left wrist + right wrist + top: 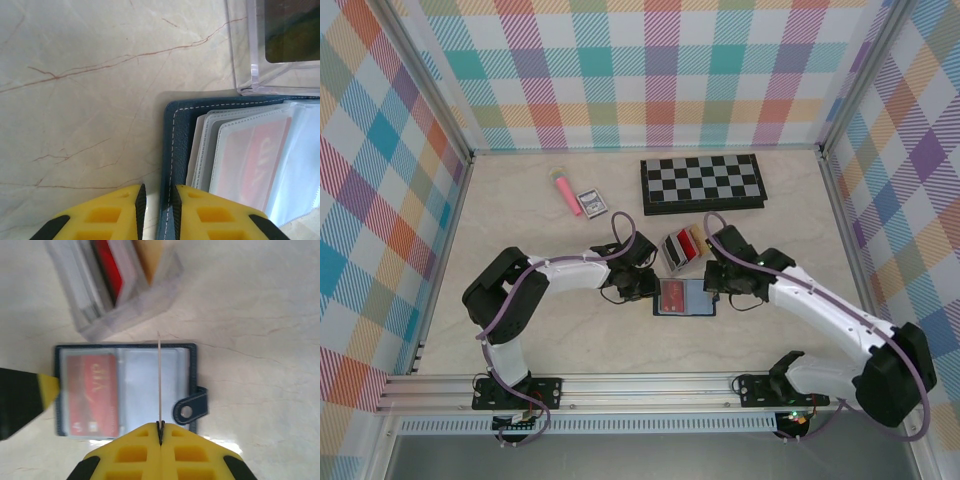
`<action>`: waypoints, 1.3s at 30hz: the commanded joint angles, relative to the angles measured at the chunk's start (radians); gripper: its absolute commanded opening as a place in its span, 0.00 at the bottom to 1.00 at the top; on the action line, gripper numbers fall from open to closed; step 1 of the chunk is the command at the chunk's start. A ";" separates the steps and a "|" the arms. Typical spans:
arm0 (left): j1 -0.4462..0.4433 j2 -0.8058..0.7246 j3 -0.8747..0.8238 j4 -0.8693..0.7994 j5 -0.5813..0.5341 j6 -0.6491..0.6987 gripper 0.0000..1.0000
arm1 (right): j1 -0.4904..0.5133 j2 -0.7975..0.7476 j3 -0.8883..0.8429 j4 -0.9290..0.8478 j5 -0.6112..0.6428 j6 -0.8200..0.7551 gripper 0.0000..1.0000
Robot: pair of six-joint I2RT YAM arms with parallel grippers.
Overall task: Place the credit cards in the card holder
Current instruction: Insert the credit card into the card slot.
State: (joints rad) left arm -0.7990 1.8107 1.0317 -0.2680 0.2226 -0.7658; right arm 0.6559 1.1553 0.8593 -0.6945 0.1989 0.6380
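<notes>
The navy card holder (686, 298) lies open on the table, a red credit card (92, 392) inside its left clear pocket and its snap tab (190, 407) sticking out to the right. My right gripper (160, 429) is shut on a thin pale credit card (159, 375), held edge-on over the holder's right pocket (145, 385). My left gripper (158, 200) stands narrowly open at the holder's left edge (172, 130); one pad sits on the navy cover and the other is over bare table. Both grippers (648, 288) (712, 283) flank the holder.
A clear slotted card stand (682, 247) with red and orange cards stands just behind the holder. Farther back are a chessboard (702, 183), a small printed box (591, 203) and a pink stick (563, 193). Checked walls close in the table.
</notes>
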 commanded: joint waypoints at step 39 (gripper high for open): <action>-0.008 0.027 -0.026 -0.047 -0.020 -0.001 0.21 | -0.121 0.035 -0.334 0.560 -0.436 0.123 0.03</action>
State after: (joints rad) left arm -0.7990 1.8130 1.0306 -0.2684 0.2222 -0.7658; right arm 0.5419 1.1938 0.5327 -0.1596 -0.2085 0.7494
